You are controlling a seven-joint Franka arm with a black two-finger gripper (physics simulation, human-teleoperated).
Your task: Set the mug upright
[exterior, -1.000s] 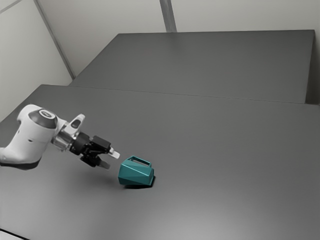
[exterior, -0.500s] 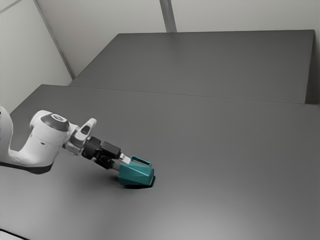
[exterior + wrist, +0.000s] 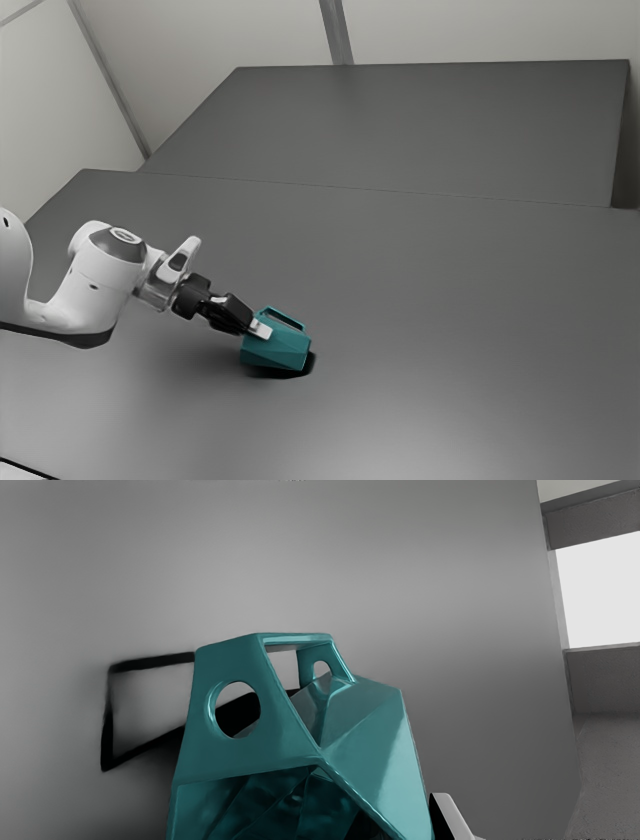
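Observation:
My gripper [image 3: 260,330] is at the near end of the teal mug [image 3: 278,348], pinching its wall, with a pale finger against the outside. The mug is on its side with the handle upward, a dark shadow beneath it; whether it touches the table is unclear. In the wrist view the mug [image 3: 370,740] has its open mouth toward my hand. There my gripper [image 3: 402,825] straddles the wall: a pale finger outside, and a dark shape, apparently the other finger, inside the mouth.
A dark grey table [image 3: 430,300] extends around the mug. Beyond it stands another dark grey surface [image 3: 400,125], with pale walls behind. The table's edge runs along one side of the wrist view.
My hand has advanced toward the exterior view's right onto the mug, and the fingers have shut on its wall. The mug has shifted slightly right and tilted a little, with more shadow showing.

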